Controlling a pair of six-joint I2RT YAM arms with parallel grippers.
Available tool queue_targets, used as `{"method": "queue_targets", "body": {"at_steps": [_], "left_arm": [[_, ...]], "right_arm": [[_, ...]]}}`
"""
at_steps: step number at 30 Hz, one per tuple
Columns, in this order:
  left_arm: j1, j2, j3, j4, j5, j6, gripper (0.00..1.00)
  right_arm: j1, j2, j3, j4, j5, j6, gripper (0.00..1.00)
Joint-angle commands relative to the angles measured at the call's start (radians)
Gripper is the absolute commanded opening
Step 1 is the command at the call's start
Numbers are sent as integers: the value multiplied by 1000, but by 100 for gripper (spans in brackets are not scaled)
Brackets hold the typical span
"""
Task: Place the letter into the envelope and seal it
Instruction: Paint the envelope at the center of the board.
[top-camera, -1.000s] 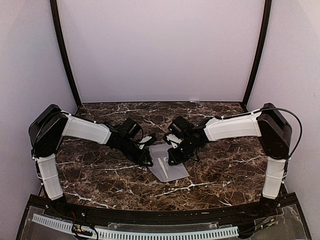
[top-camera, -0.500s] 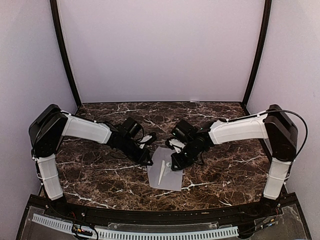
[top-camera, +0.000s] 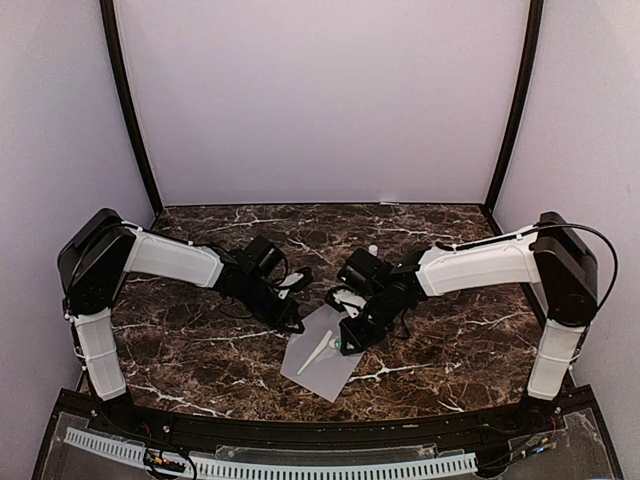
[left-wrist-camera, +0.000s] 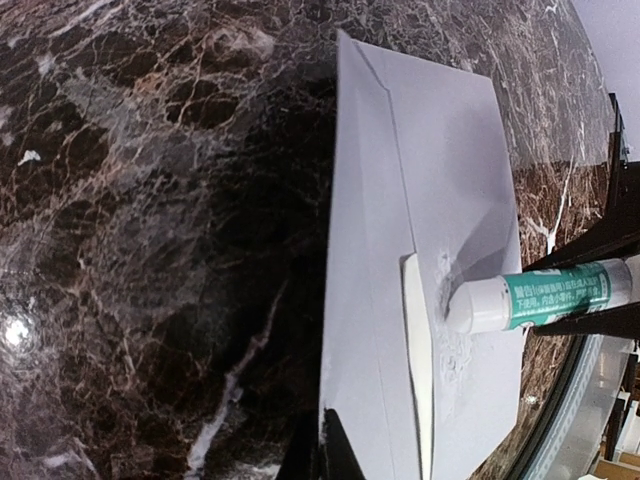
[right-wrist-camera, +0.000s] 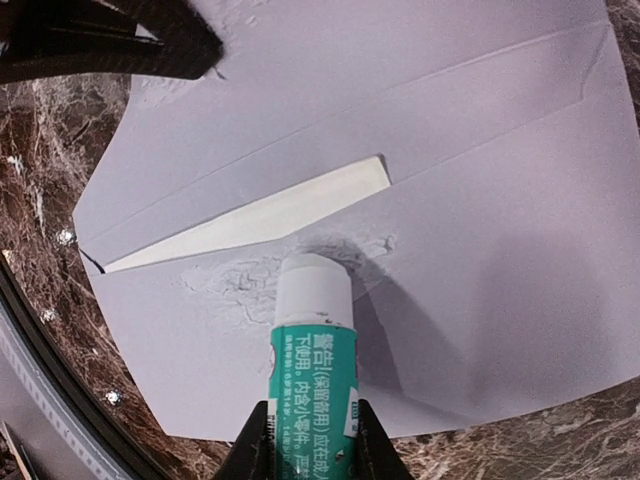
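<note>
The envelope (top-camera: 322, 358) lies on the bench (top-camera: 200, 350), lower centre of the overhead view, the letter (right-wrist-camera: 260, 220) partly inside it. The left gripper (top-camera: 295, 323) meets its upper-left corner; the right gripper (top-camera: 347, 336) sets a glue stick (right-wrist-camera: 312, 345) on it.

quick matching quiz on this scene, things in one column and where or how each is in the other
1 letter
2 glue stick
3 left gripper
4 envelope

a flat on the table
b held by the right gripper, tip on the envelope
c cream sliver at the envelope's opening
d shut, by the envelope's edge

Pairs: 1-c, 2-b, 3-d, 4-a
</note>
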Motion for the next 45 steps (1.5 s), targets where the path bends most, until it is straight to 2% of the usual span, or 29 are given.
{"method": "queue_targets", "body": {"at_steps": [1, 25, 27, 29, 31, 33, 38, 41, 45], "left_arm": [[-4, -7, 11, -15, -9, 7, 0], [-4, -15, 11, -13, 0, 5, 1], [-4, -38, 11, -15, -47, 8, 15], [-4, -80, 6, -15, -97, 9, 37], [-4, -137, -11, -15, -145, 3, 48], [-4, -197, -37, -12, -192, -13, 52], [-18, -366, -154, 52, -200, -109, 50], [-69, -427, -258, 119, -171, -204, 34], [-144, -462, -372, 242, -128, -339, 23]], "right_arm": [[37, 1, -20, -81, -63, 3, 0], [92, 69, 54, -49, -120, 16, 0], [92, 67, 51, -44, -117, 20, 0], [91, 66, 47, -39, -117, 26, 0], [91, 63, 43, -34, -116, 30, 0], [91, 60, 41, -29, -115, 31, 0], [90, 56, 35, -18, -114, 37, 0], [88, 51, 31, -9, -111, 43, 0], [87, 45, 22, -1, -110, 49, 0]]}}
